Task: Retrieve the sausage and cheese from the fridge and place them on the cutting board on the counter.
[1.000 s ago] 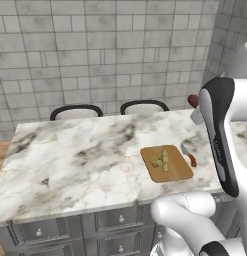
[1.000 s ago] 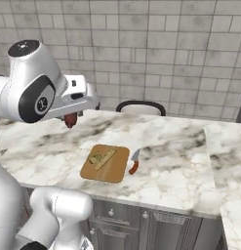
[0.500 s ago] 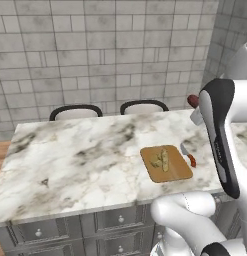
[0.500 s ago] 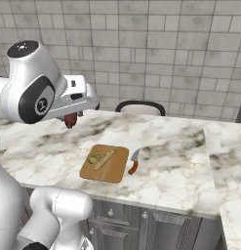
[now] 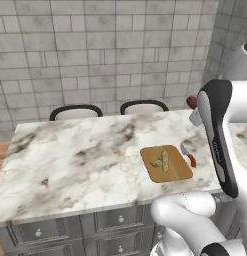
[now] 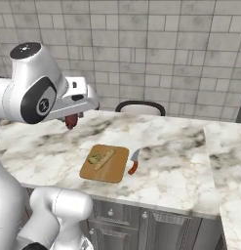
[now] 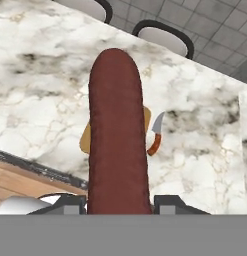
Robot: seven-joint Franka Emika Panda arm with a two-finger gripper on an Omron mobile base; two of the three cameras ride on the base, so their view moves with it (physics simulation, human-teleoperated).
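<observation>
The gripper (image 7: 120, 202) pinches the sausage (image 7: 118, 150) between its 2 fingertips (image 7: 70, 204), holding it in the air above the counter (image 6: 190, 166). Beyond it lies the board (image 6: 105, 163) carrying the cheese (image 6: 96, 157), with a knife (image 6: 133, 163) just beside it.

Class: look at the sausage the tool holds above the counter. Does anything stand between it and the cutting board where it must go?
Nothing visible does. The sausage hangs in the tool over bare counter. The board already carries the cheese but has free room. A knife lies beside its right edge, off the path.
</observation>
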